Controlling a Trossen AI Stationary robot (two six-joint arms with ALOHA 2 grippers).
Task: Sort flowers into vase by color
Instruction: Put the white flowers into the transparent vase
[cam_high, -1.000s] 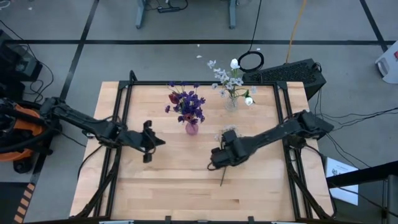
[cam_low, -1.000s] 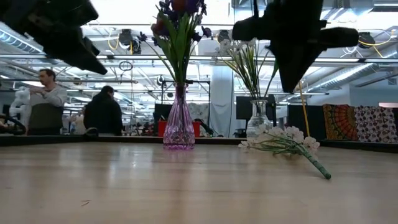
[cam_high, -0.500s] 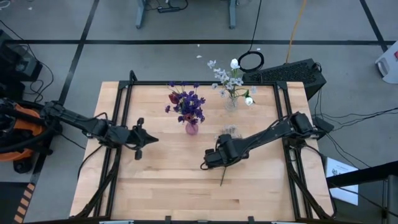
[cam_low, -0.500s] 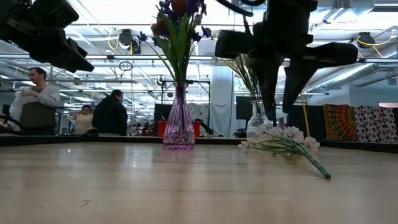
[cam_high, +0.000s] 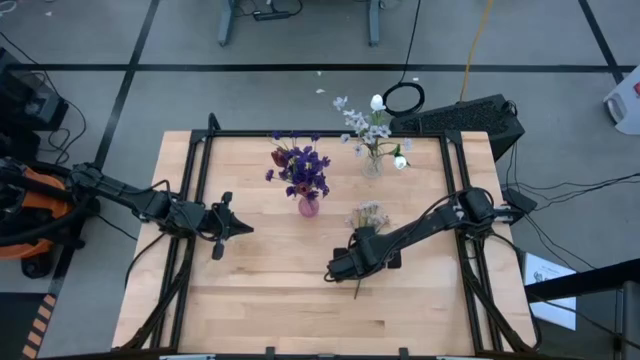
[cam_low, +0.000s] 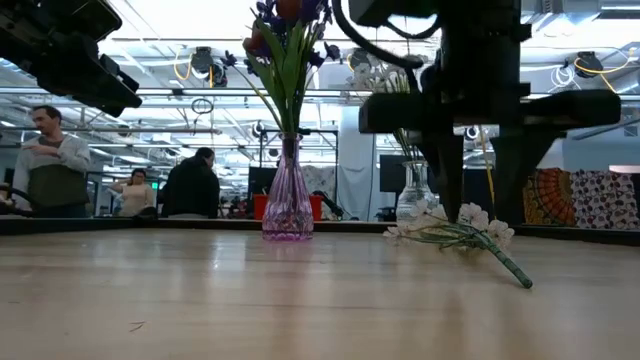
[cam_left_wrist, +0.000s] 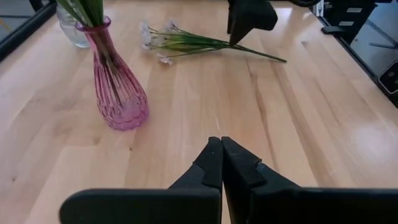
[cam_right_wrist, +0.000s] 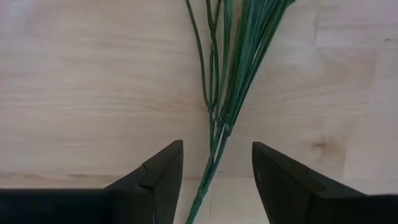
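- High view: the right gripper (cam_high: 343, 268) hung over the lower stem of the spray of tiny white blossoms (cam_high: 368, 214), which lay flat on the table (cam_high: 250, 300) in front of the clear vase (cam_high: 372, 166) holding white flowers. The purple vase (cam_high: 308, 205), with purple and dark red blooms, stood well apart to the left. The left gripper (cam_high: 222, 226) waited near the table's left side. The step in hand looked like the pick-up of this last loose stem; judging by colour, it belonged in the clear vase.
- Low view: the right gripper (cam_low: 478, 190) stood above the spray (cam_low: 455, 228), its two dark fingers pointing down either side of the stem, just short of the wood. The spray rested on the table, blossoms toward the vases, stem end nearer the camera.
- Left wrist view: the left gripper (cam_left_wrist: 221, 163) was shut with its fingers pressed together, holding nothing; the purple vase (cam_left_wrist: 115, 87) stood ahead of it and the spray (cam_left_wrist: 186, 43) lay beyond.
- Right wrist view: the right gripper (cam_right_wrist: 216, 171) was about half open, with the green stem (cam_right_wrist: 219, 130) running between its fingers (cam_right_wrist: 163, 168) and touching neither. The next move probably called for lowering a little, closing squarely on the thin stem so it did not slip out, then lifting.
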